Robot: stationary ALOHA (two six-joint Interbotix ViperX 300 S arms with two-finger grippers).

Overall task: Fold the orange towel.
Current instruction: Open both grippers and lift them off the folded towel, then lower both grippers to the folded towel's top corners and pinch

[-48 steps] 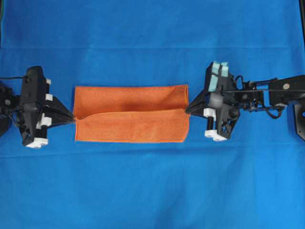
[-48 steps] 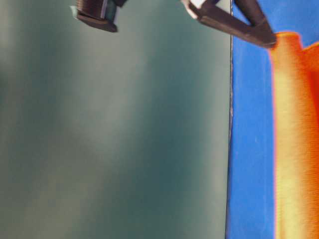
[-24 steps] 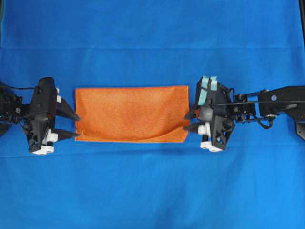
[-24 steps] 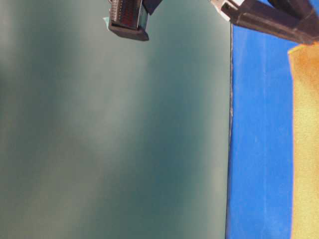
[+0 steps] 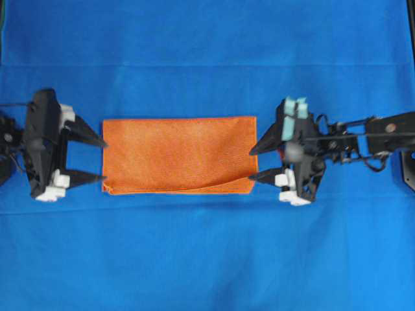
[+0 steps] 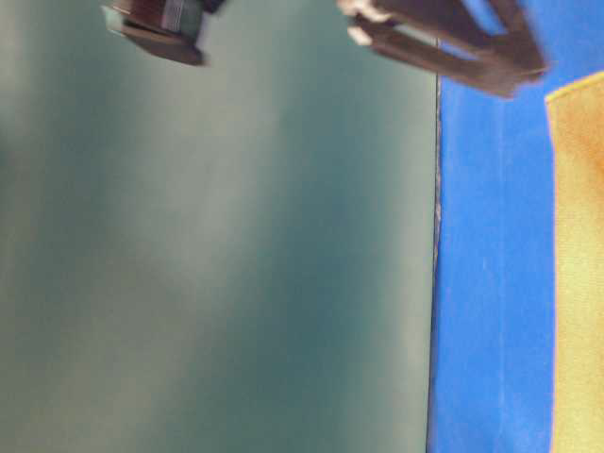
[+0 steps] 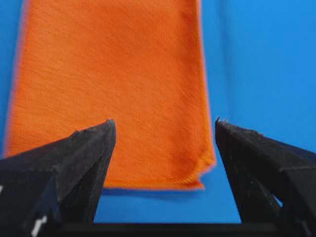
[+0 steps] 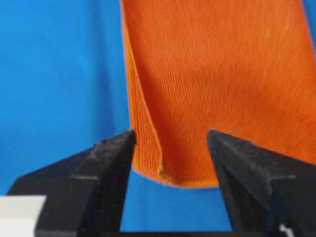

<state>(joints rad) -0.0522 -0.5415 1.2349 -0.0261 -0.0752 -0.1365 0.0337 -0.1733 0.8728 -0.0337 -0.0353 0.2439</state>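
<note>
We see the towel (image 5: pixel 178 155) lying flat as a wide orange rectangle at the middle of the counter, which is covered by a blue cloth (image 5: pixel 207 259). It is folded in two layers: along its near long edge the upper layer lifts in a shallow wave toward the right corner, and the right wrist view shows that layer curling up from the lower one at the short end (image 8: pixel 148 128). In the left wrist view the two hems at the other short end sit slightly out of line at one corner (image 7: pixel 205 165). The weave looks fine and fuzzy, with a hem of the same orange.

Nothing else lies on the blue cloth, and nothing stands between the grippers and the towel. The table-level view is blurred; it shows a dull green wall (image 6: pixel 217 264) beside the cloth's edge.

The left gripper (image 5: pixel 102 160) sits at the towel's left short edge with its jaws spread wide and holds nothing; its tips are just beside the hem. The right gripper (image 5: pixel 251 164) faces the right short edge, jaws likewise wide apart and empty; whether its tips touch the cloth we cannot tell.
</note>
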